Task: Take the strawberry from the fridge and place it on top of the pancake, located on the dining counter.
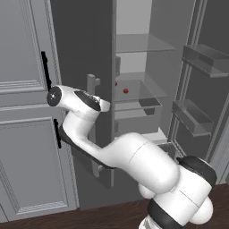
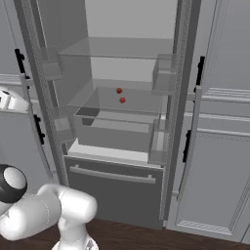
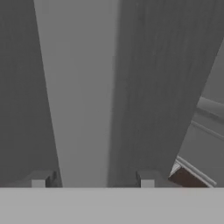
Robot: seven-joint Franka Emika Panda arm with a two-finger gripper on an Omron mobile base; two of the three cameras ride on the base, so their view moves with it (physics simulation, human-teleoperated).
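Fridge (image 2: 122, 195) doors open, strawberry (image 2: 122, 100) on shelf; end effector (image 3: 92, 177) parted astride door handle (image 3: 83, 87), gripping nothing; next: reach inside.

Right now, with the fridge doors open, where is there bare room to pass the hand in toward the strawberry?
Open span between the two doors, above the glass shelf bearing the strawberry. Crowded at the sides: door bins flank it. Below, the crisper drawer fills the space.
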